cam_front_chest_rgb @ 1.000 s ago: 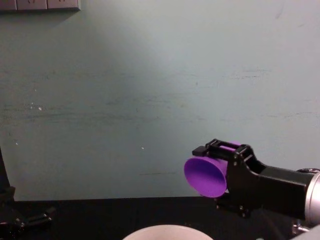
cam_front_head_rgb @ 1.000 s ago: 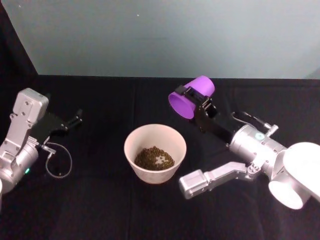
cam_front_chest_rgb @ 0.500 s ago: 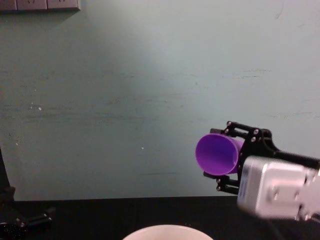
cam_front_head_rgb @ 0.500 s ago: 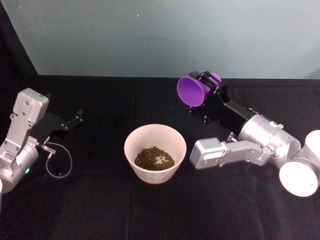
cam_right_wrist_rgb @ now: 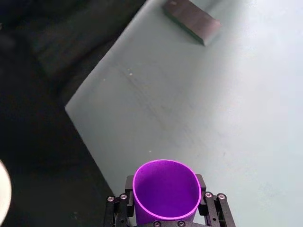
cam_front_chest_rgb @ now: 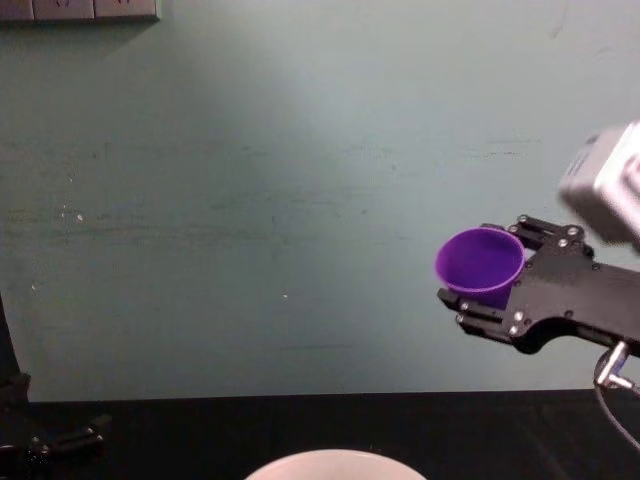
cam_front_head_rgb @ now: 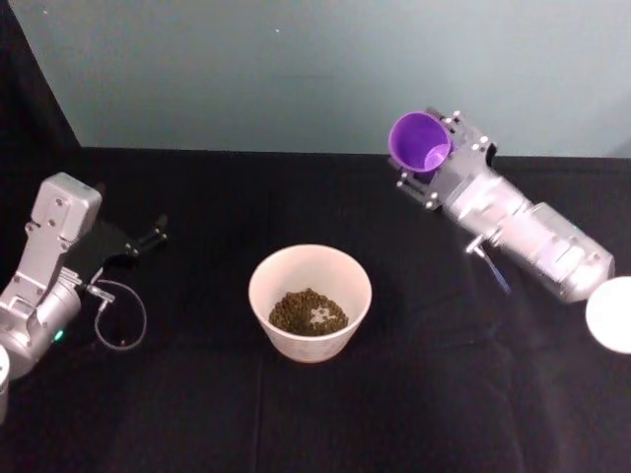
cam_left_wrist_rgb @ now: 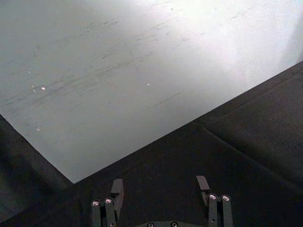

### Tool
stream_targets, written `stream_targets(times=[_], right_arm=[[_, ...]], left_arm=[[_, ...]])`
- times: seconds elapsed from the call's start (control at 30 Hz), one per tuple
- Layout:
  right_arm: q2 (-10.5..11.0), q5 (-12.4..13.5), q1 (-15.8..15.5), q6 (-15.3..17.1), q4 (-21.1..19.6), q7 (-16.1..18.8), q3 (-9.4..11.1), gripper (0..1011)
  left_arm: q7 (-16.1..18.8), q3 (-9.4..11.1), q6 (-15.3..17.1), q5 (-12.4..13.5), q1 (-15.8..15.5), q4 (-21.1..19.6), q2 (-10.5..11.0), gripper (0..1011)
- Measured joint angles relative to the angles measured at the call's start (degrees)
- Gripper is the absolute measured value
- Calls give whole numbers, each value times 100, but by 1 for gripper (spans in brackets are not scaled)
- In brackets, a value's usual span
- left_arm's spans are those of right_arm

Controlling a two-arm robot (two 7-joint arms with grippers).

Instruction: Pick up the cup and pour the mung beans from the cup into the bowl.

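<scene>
Right end effector (cam_front_head_rgb: 432,153): raised off the tabletop (cam_front_head_rgb: 197,414), out beyond the bowl (cam_front_head_rgb: 311,248) and toward the robot's right, well apart from it. Fingers clamped on either side of the cup (cam_front_head_rgb: 418,140), holding it around its upper body. The right wrist view shows one black finger (cam_right_wrist_rgb: 210,197) pressed against each flank.

Cup: purple, in the air in front of the pale teal wall (cam_front_head_rgb: 246,69). Chest view has it well tilted, mouth turned up and toward the camera. The inner wall that shows is smooth plain purple. The very bottom of the cup cannot be made out.

Bowl: pale pinkish-white, upright on the black tabletop near the middle, between the two arms. Its rim just clears the lower edge of the chest view.

Mung beans (cam_front_head_rgb: 308,312): a greenish-brown heap on the bottom of the bowl, well below the rim.

Left end effector (cam_left_wrist_rgb: 160,187): parked at the robot's left, low over the tabletop, well apart from the bowl. Fingers spread wide, nothing between them. A thin cable loop (cam_front_head_rgb: 118,320) lies on the tabletop beside that arm
</scene>
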Motion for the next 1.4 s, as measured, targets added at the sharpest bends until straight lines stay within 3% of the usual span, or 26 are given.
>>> stream_targets(times=[0.03,0.13,0.17,0.27,0.37,0.47,0.57,0.6,0.7,0.87,1.4], right_arm=[[-64,330,-19,57,29,168,118,736],[-163,791,-41,225,67,426,289,736],[-226,1087,-49,368,98,599,394,736],[-329,1485,-58,735,120,870,557,735],[-401,1731,-58,1063,120,1074,671,735],[-450,1887,-58,1183,134,1203,756,735],[-536,2256,-58,1309,195,1450,910,736],[-593,2560,-53,1412,253,1621,1018,736],[-668,3052,-14,1602,377,1854,1176,736],[-667,3306,33,1686,469,1951,1203,736],[-671,3289,31,1690,458,1954,1205,736]], left_arm=[[0,0,0,0,0,0,0,1000],[0,0,0,0,0,0,0,1000],[0,0,0,0,0,0,0,1000],[0,0,0,0,0,0,0,1000],[0,0,0,0,0,0,0,1000],[0,0,0,0,0,0,0,1000],[0,0,0,0,0,0,0,1000],[0,0,0,0,0,0,0,1000],[0,0,0,0,0,0,0,1000],[0,0,0,0,0,0,0,1000],[0,0,0,0,0,0,0,1000]])
